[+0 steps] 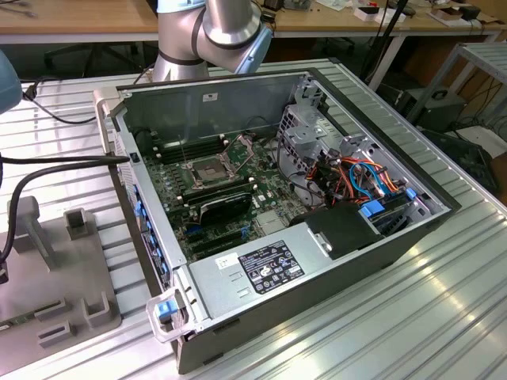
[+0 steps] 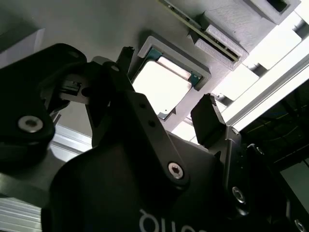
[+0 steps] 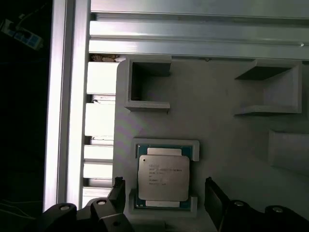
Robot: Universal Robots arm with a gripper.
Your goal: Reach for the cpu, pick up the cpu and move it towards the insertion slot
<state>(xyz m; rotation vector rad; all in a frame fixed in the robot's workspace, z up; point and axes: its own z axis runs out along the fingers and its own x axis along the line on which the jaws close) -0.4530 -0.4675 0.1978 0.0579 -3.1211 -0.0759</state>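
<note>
Reaching for the cpu (image 3: 163, 176): your gripper (image 3: 164, 191) hangs over it, fingers (image 3: 214, 195) apart. Centre them, descend square, and mind the grey holder (image 3: 166, 143) walls.

Glare bleaches the cpu (image 2: 161, 86); surroundings lie dim.

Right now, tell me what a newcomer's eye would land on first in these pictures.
In the first wrist view, the cpu lies face up in a grey holder, with the open gripper straddling it. In the exterior view, the opened computer case fills the middle, and the insertion slot gleams on its green board.
</note>
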